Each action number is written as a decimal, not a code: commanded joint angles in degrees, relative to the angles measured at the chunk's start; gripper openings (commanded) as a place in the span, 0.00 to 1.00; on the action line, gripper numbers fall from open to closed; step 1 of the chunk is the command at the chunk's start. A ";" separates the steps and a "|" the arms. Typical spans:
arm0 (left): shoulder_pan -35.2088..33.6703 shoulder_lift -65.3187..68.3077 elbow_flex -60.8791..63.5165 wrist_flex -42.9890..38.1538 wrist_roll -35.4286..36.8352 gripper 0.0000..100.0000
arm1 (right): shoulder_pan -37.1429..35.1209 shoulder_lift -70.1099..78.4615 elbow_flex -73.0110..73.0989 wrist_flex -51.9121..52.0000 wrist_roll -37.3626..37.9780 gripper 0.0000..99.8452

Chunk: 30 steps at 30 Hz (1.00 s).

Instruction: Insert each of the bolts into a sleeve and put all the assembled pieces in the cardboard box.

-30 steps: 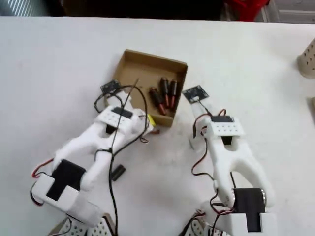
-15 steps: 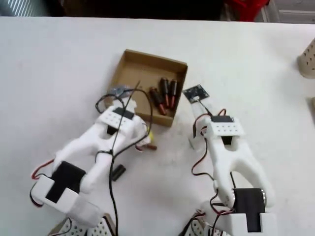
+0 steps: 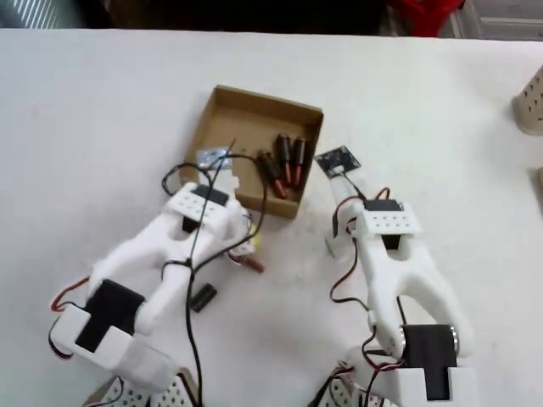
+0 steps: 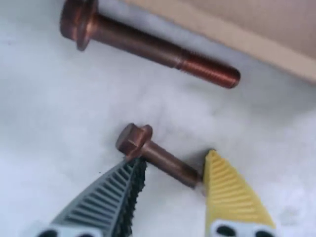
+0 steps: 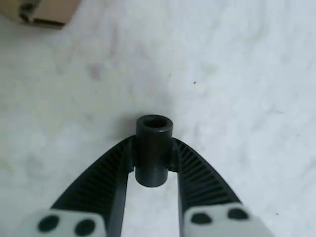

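Observation:
My left gripper (image 4: 173, 165) is shut on a short copper bolt (image 4: 159, 159); the grey finger (image 4: 118, 192) presses under its head and the yellow finger (image 4: 227, 197) meets the shaft's end. In the high view that bolt (image 3: 252, 264) pokes out beside the left arm (image 3: 199, 212), just in front of the cardboard box (image 3: 222, 106). A second, longer bolt (image 4: 148, 44) lies on the table along the box wall (image 4: 276, 29). My right gripper (image 5: 153, 143) is shut on an upright black sleeve (image 5: 153, 150) above the table, right of the box. Three assembled pieces (image 3: 284, 163) lie in the box.
A loose black sleeve (image 3: 202, 298) lies on the table under the left arm's cables. A pale perforated object (image 3: 530, 102) stands at the right edge. The right arm (image 3: 386, 222) sits close to the box's right corner.
The left arm has stayed in nearly the same spot beside the box, and the bolt has moved only slightly. The right arm has stayed still.

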 commanded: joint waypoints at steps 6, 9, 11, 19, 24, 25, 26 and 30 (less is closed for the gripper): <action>-3.56 1.19 -0.18 -1.32 -2.73 0.03 | -0.48 -1.98 -2.81 -0.66 0.18 0.02; -3.74 1.19 -0.62 -1.32 -2.90 0.03 | -0.48 -1.98 -2.81 -0.66 0.18 0.02; -4.09 1.19 -0.62 -1.41 -3.08 0.03 | -0.48 -1.89 -2.81 -0.66 0.18 0.02; -10.51 1.10 -5.45 -1.14 -13.71 0.03 | -0.48 -1.89 -2.81 -0.66 0.18 0.02; -10.95 1.10 -9.67 5.45 -13.63 0.03 | -0.48 -1.89 -2.81 -0.66 0.18 0.02; -10.95 1.19 -10.02 6.07 -13.80 0.03 | -0.48 -1.89 -2.81 -0.66 0.18 0.02; -10.95 1.19 -10.37 6.42 -13.89 0.03 | -0.48 -1.89 -2.81 -0.66 0.18 0.02; -11.30 1.63 -10.37 6.33 -16.70 0.03 | -0.48 -1.89 -2.73 -0.66 0.18 0.02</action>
